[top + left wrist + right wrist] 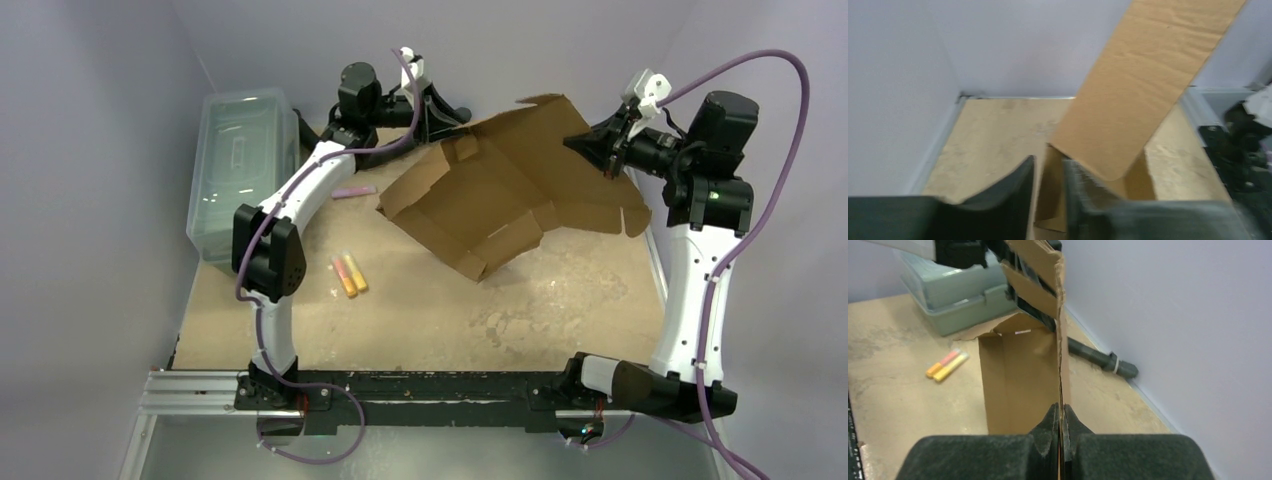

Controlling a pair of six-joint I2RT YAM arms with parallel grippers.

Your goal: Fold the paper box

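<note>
Worn tan table [560, 300], pale walls [90, 150], bin [235, 160] far left. Both arms reaching far, box [500, 190] tilted up between. Edge clamped in right gripper [1062, 410]; left gripper [1048, 167] astride flap, grip unclear.

Tan table [560, 300] carries paper box [490, 190], clear lidded bin [235, 160], two orange-yellow markers [349, 274], pink stick [354, 191]

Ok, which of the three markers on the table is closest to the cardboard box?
The pink marker, lying alone beside a corner of the paper box; the orange marker and yellow marker lie side by side, farther off.
</note>
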